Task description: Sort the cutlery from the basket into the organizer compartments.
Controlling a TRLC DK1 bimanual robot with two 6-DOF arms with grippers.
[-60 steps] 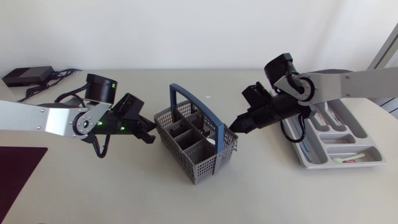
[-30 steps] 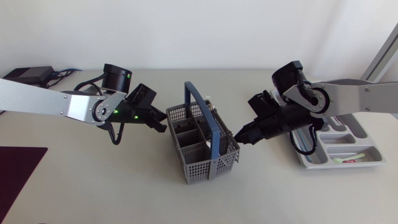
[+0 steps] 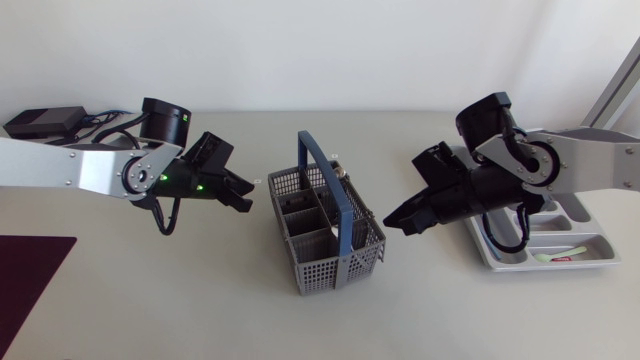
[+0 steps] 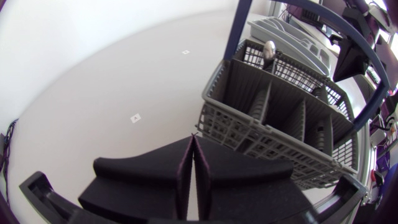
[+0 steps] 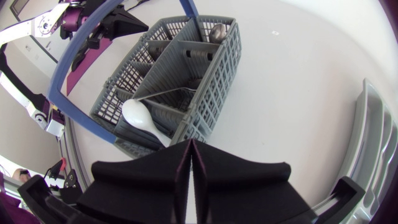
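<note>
Left claw (image 3: 243, 198) fully closed, empty, just beside basket (image 3: 328, 274); right claw (image 3: 393, 220) fully closed, empty, between basket and organizer (image 3: 580, 232); white spoon (image 5: 138, 116) lying in basket.

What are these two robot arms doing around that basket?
They are meant to sort cutlery from the grey basket into the organizer on the right. At this moment neither arm holds anything. The left gripper and the right gripper sit on either side of the basket, both shut and empty. A white spoon and a metal spoon are in the basket, and several utensils lie in the organizer.
</note>
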